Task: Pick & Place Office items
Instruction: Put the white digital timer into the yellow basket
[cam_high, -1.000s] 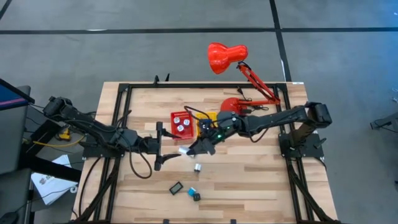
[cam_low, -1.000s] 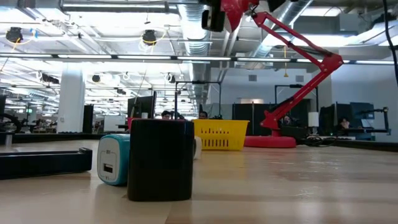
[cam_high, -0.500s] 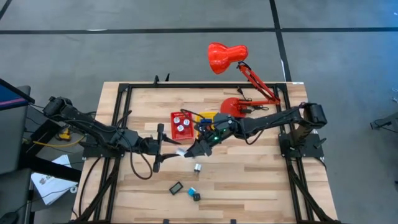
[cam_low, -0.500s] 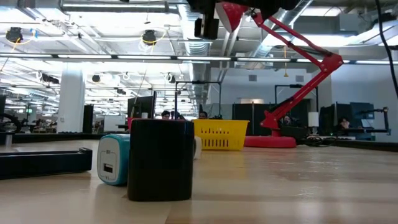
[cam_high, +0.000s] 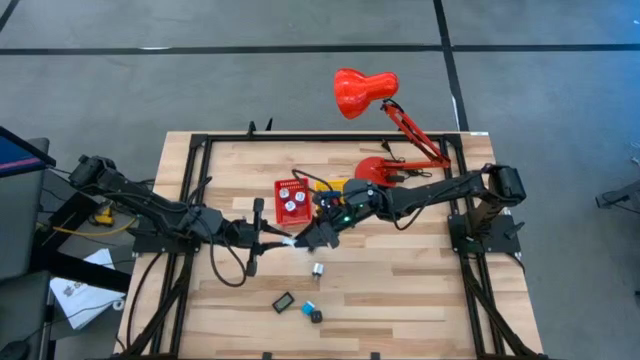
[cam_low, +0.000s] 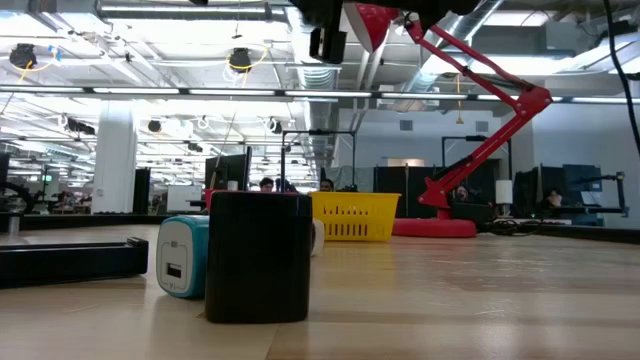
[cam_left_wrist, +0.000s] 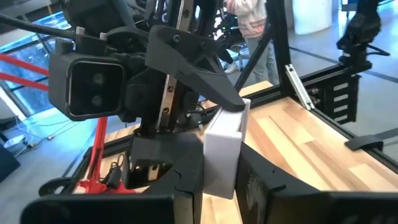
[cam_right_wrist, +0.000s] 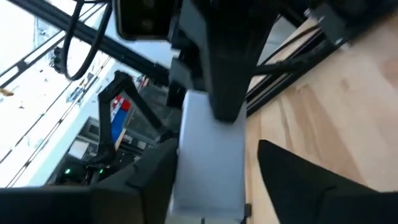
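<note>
A small white block (cam_high: 292, 241) hangs above the table's middle, between my two grippers. My left gripper (cam_high: 283, 240) comes from the table's left and is shut on it (cam_left_wrist: 221, 152). My right gripper (cam_high: 306, 240) faces it from the right and stands open around the same block (cam_right_wrist: 211, 155), with a gap beside one finger (cam_right_wrist: 311, 180). More office items lie on the table toward the near edge: a small white piece (cam_high: 317, 269), a flat black one (cam_high: 283, 300), a light blue one (cam_high: 309, 307) and a black block (cam_high: 317, 316). My left gripper pinches the white block's two broad sides at its left end (cam_left_wrist: 217, 180) between its two fingers. The fingers come level from the table's left. The block lies roughly level in the hold, lifted clear of the table. My right gripper comes level from the table's right. One finger (cam_left_wrist: 205, 68) lies on the block's right end (cam_left_wrist: 241, 107). Its other finger stands off the block with a gap. Whether the first finger bears on the block or only lies beside it, I cannot tell.
A red bin (cam_high: 292, 200) with white pieces and a yellow bin (cam_high: 336, 188), half under the right arm, stand at mid-table. A red desk lamp (cam_high: 365, 92) rises from its base (cam_high: 376, 168) at the far right. Bare wood lies to the near right.
My left gripper's fingers, spread wide a second ago, have shut on the white block that my right gripper holds out to it. Both arms have stayed nearly in place, and the block has kept its place above the table.
</note>
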